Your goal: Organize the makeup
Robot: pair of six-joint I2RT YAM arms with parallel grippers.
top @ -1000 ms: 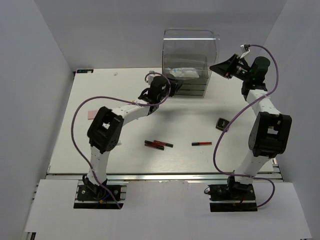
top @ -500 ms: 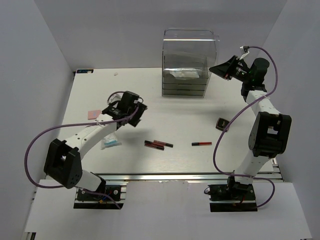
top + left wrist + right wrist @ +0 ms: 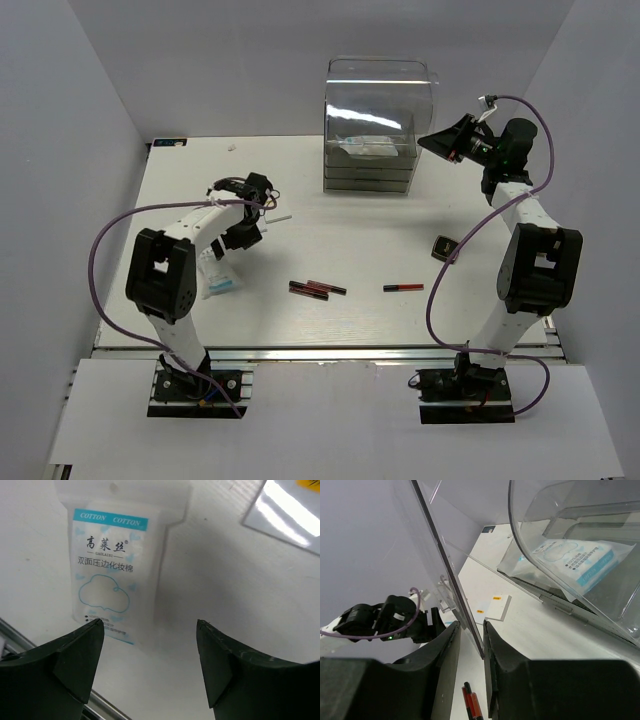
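Packet of cotton pads (image 3: 112, 570), flat on the table (image 3: 225, 580) at upper left of the left wrist frame, looks light, soft and slick, probably best pinched by an edge seam; left gripper (image 3: 149, 630) gapes wide above it, right gripper (image 3: 471, 630) nips a clear lid (image 3: 446, 577).

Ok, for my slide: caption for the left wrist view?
Open left pincer hovers above a white-blue cotton packet on the table.
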